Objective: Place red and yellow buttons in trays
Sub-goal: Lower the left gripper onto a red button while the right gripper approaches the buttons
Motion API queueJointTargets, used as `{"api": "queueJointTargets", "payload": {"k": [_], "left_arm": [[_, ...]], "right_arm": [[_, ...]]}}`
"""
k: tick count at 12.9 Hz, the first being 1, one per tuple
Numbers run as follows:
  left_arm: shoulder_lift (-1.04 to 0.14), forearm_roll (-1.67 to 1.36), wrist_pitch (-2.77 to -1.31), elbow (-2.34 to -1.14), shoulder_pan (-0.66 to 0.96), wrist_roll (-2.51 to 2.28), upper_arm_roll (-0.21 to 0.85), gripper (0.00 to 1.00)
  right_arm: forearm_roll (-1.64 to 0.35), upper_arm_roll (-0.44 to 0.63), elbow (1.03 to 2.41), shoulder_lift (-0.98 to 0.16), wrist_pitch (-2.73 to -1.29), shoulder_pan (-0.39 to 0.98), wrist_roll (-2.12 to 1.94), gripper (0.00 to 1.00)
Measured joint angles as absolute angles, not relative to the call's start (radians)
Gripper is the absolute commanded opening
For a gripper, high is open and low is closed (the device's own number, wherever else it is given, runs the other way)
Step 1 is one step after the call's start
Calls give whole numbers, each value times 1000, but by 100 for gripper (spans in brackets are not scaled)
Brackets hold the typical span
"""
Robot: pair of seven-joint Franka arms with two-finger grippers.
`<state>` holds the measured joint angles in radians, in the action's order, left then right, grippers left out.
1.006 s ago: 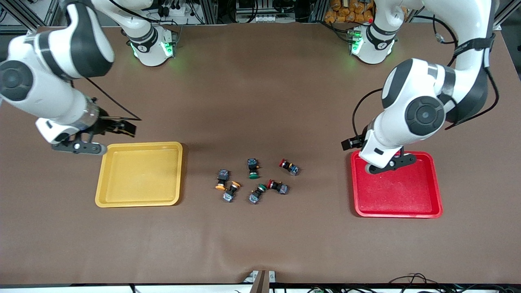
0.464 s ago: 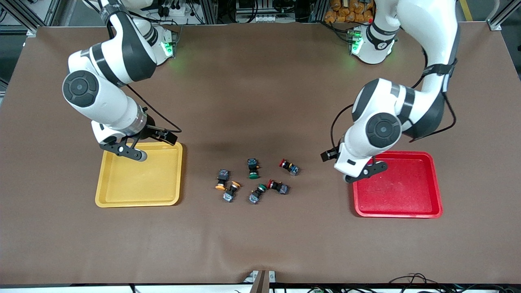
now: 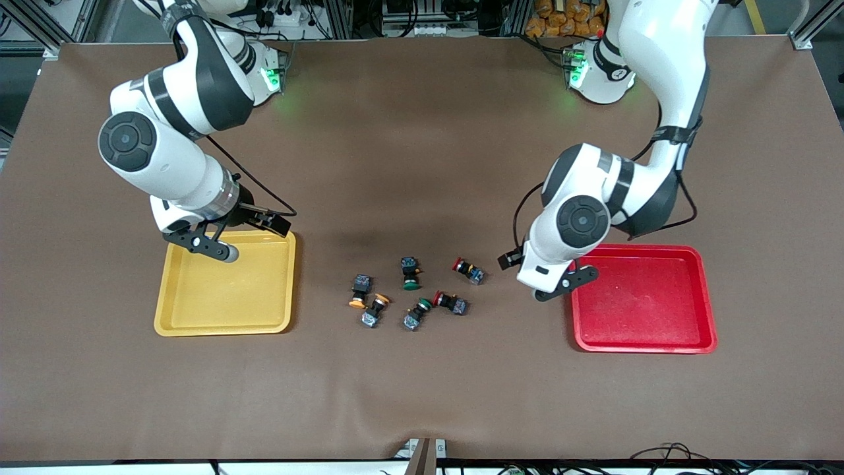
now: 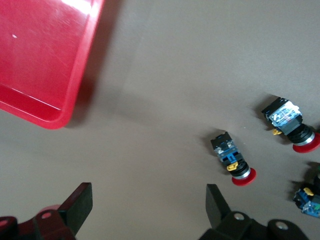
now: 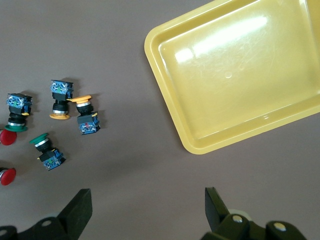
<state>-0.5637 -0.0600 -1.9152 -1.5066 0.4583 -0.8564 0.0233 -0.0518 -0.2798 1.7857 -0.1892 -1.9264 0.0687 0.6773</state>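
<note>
Two red-capped buttons (image 3: 468,270) (image 3: 452,302) and two yellow-capped buttons (image 3: 359,290) (image 3: 374,310) lie on their sides mid-table, between the yellow tray (image 3: 224,326) and the red tray (image 3: 643,346). Both trays hold nothing. My left gripper (image 3: 557,285) hangs open and empty over the mat, just off the red tray's edge that faces the buttons. Its wrist view shows the red tray (image 4: 40,60) and both red buttons (image 4: 234,160) (image 4: 292,122). My right gripper (image 3: 198,241) hangs open and empty over the yellow tray's rim nearest the robots. Its wrist view shows the yellow tray (image 5: 240,70) and both yellow buttons (image 5: 60,100) (image 5: 85,117).
Two green-capped switches (image 3: 410,272) (image 3: 417,313) lie among the buttons, one next to each red button. They also show in the right wrist view (image 5: 17,112) (image 5: 46,150). The brown mat (image 3: 422,165) covers the table.
My left gripper has moved off the red tray toward the buttons. My right gripper came in from the table's end to the yellow tray's rim, then held still. The buttons have not moved.
</note>
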Motion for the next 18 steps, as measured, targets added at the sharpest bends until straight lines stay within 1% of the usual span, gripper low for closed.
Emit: {"api": "queueJointTargets", "payload": {"k": [4,14,18], "left_arm": [[-615,-60,-1979,-1506,485,-915,24,100],[-734,-96,-2203,-1506,526,-1028,24,100],[-752,-102,-2230,-1506,548,-1054,24,100]], "right_arm": [[-52,-279,1778,-195,-1927,69,677,100],[-52,-281,1775,-207,-1929,82,677,100],[-52,-282,1775,-220,-1930,87,677,100]]}}
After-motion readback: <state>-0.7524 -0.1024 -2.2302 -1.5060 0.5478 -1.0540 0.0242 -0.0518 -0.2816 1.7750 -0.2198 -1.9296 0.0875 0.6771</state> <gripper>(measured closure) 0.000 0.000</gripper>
